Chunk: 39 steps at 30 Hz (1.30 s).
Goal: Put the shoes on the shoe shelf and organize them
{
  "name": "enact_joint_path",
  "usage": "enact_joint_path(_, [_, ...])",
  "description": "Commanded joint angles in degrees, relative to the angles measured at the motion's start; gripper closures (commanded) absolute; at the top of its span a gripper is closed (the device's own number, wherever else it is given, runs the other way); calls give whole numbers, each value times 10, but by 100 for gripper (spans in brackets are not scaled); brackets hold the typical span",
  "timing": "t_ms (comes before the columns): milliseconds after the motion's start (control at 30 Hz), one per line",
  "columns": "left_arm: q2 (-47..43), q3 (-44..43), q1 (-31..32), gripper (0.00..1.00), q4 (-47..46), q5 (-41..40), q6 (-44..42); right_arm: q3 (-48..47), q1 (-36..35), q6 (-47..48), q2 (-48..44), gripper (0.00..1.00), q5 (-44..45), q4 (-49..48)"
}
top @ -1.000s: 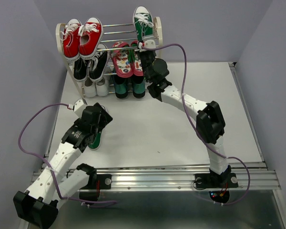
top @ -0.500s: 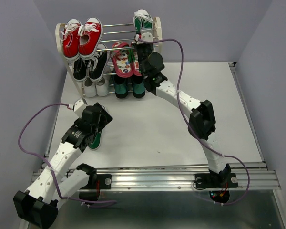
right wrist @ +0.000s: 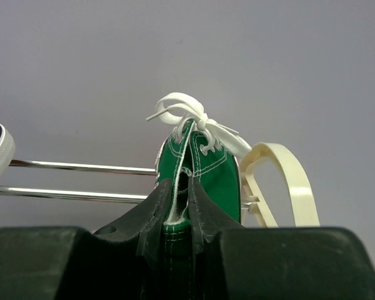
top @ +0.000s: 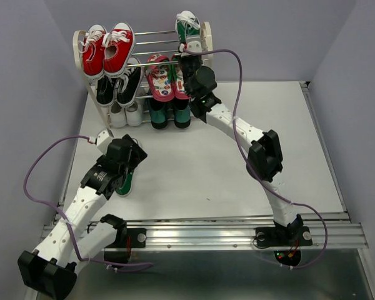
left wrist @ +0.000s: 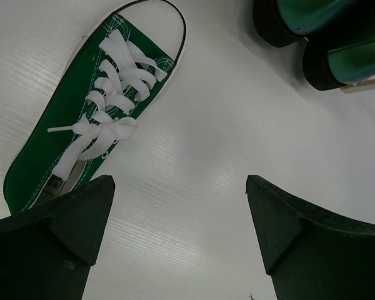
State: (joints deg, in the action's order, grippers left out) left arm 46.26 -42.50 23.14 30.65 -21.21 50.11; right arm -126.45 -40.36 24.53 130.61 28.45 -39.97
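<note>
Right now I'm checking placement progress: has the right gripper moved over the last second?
Yes. The right gripper, shut on the green sneaker, has moved away from the arm bases toward the shoe shelf, closing in on its top tier.

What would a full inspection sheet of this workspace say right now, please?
Surface: white table, one shoe lying on it.
Job's things: top green sneaker on the shoe shelf; loose green sneaker on the table; flip-flops on the shelf, loafers below them.
Clutter: red sneakers, black sneakers, white shoes on the shelf's left side.
Grippers: right gripper fingers pinch the top green sneaker's heel; left gripper open beside the loose green sneaker.
Cables: purple cable loops off each arm.
Surroundings: plain lilac walls.
</note>
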Motion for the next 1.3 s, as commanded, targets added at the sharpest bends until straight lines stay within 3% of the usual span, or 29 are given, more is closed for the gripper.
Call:
enact_joint_path(0, [-8, 12, -4, 1, -5, -13, 7, 44, 9, -12, -33, 71, -16, -42])
enact_joint_path(100, [-7, 15, -4, 1, -2, -11, 10, 66, 9, -22, -52, 47, -13, -42])
enact_joint_path(333, [0, 14, -5, 1, 2, -8, 17, 73, 9, -45, -82, 22, -17, 5])
enact_joint_path(367, [1, 14, -5, 1, 5, -8, 21, 68, 9, -48, -85, 17, -17, 13])
enact_joint_path(400, [1, 15, -5, 1, 7, -8, 24, 67, 9, -49, -88, 4, -20, 29])
enact_joint_path(433, [1, 15, -6, 1, 10, -11, 29, 67, 9, -51, -95, 0, -21, 34])
enact_joint_path(900, [54, 37, -34, 1, 12, -35, 56, 81, 4, -99, -212, 0, -34, 189])
enact_joint_path(1133, [131, 44, -76, 1, -35, -35, 33, 213, 4, -123, -327, 0, -13, 191])
enact_joint_path(1267, [173, 58, -94, 1, -73, -27, 18, 303, 4, -174, -418, 0, 76, 205])
